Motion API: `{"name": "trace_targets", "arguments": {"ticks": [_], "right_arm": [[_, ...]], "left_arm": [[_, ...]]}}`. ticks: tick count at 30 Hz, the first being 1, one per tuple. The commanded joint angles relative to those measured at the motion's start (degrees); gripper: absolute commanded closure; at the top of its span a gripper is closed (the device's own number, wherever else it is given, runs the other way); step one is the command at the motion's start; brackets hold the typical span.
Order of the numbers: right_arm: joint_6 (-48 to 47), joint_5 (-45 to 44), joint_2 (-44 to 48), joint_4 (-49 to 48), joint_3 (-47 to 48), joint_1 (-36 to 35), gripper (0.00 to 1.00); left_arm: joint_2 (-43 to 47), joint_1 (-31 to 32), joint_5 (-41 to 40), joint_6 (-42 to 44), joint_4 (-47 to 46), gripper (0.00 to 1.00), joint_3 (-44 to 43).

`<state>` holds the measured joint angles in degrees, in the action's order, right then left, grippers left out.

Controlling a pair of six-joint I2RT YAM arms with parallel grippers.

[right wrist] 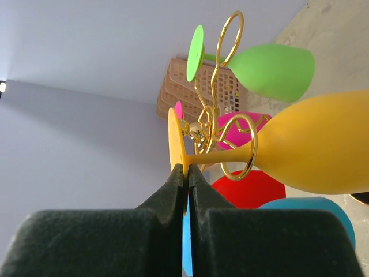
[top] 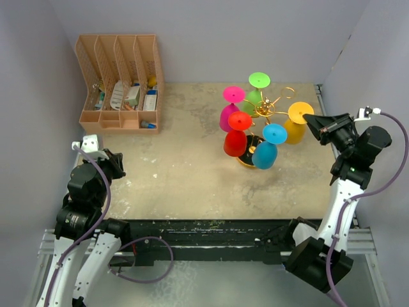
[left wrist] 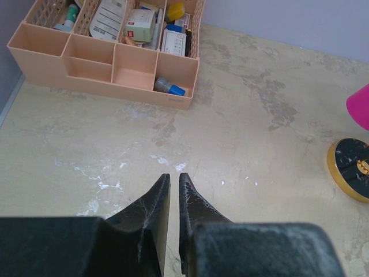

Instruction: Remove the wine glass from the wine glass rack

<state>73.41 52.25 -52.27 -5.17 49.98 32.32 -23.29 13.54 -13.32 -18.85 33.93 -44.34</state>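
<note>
Our right pincer point(right wrist: 185, 168) has its fingers drawn together, with only a hairline between them. The yellow wine glass's thin foot is clamped in that line, so we read it as gripping rather than just closed. Right at its tips, touching or nearly so, is the thin stem of the yellow wine glass point(right wrist: 323, 156), at the point where the stem meets the flat foot. The glass hangs bowl-down on the wine glass rack point(right wrist: 230, 34). Just beyond the tips its stem runs through one gold loop, and the bowl swells out on the far side of that loop.

The green wine glass point(right wrist: 271, 69) hangs further out from the tips, and the pink, red and blue glasses crowd in behind the yellow one. Our left pincer point(left wrist: 174, 180) is also closed, high over the bare table point(left wrist: 259, 144), with nothing in it. The peach desk organiser point(left wrist: 115, 63) lies ahead of it, and the rack's dark base is off to its right.

We judge the yellow glass to be light, rigid and smooth-skinned, so it will be slippery. We should treat it as breakable. The best hold looks to be the short stretch of stem between foot and loop. There the foot stops the glass sliding through the fingers. The fingers already hold the glass by its foot, though, and need only stay closed. We should lift it clear of its neighbours.
</note>
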Motion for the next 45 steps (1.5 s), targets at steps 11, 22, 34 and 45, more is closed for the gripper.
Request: {"name": "trace_targets", "arguments": {"ticks": [11, 22, 34, 45], "right_arm": [[1.23, 1.46, -5.33, -7.90, 4.51, -2.08, 1.00], [-0.57, -1.76, -7.02, -5.82, 7.15, -8.73, 1.00], [-7.91, -5.91, -2.45, 10.22, 10.25, -9.19, 1.00], [-10.59, -18.74, 6.94, 25.17, 12.37, -9.20, 1.00]], "left_arm": [[0.25, 0.23, -0.92, 0.04, -1.61, 0.84, -0.48], [0.10, 0.18, -0.92, 0.04, -1.39, 0.83, -0.49], [0.15, 0.21, -0.98, 0.03, -1.02, 0.83, -0.58], [0.63, 0.33, -1.07, -0.11, -0.92, 0.83, -0.58]]}}
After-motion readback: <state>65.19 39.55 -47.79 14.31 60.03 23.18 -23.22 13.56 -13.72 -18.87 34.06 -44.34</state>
